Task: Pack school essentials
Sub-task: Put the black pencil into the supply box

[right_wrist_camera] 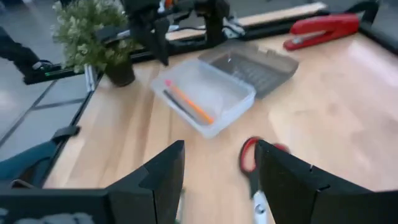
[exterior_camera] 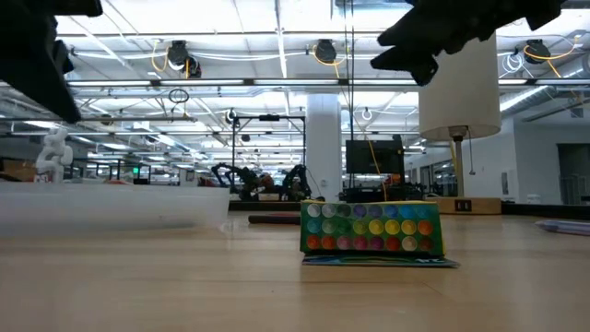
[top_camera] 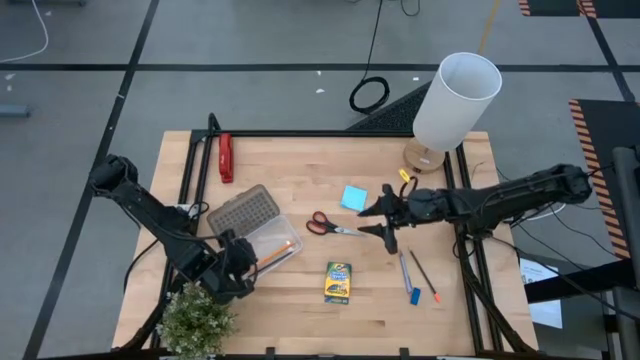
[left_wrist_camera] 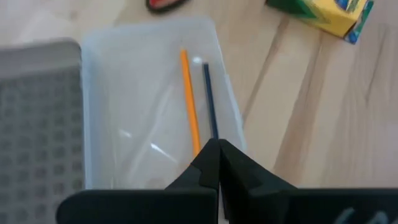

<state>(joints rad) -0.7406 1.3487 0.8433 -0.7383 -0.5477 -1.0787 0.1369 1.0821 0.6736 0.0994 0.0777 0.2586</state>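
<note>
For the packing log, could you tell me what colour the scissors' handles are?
Red; the scissors show best in the high view.

orange pencil (left_wrist_camera: 189, 99) + dark pencil (left_wrist_camera: 209, 102): side by side in case | scissors (top_camera: 330, 226), crayon box (top_camera: 338, 282): on table

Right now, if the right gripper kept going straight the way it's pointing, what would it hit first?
Probably the red-handled scissors, lying on the table just ahead of the open right gripper. Beyond them sits the clear plastic case. Depth is hard to judge, so it could pass above the scissors.
</note>
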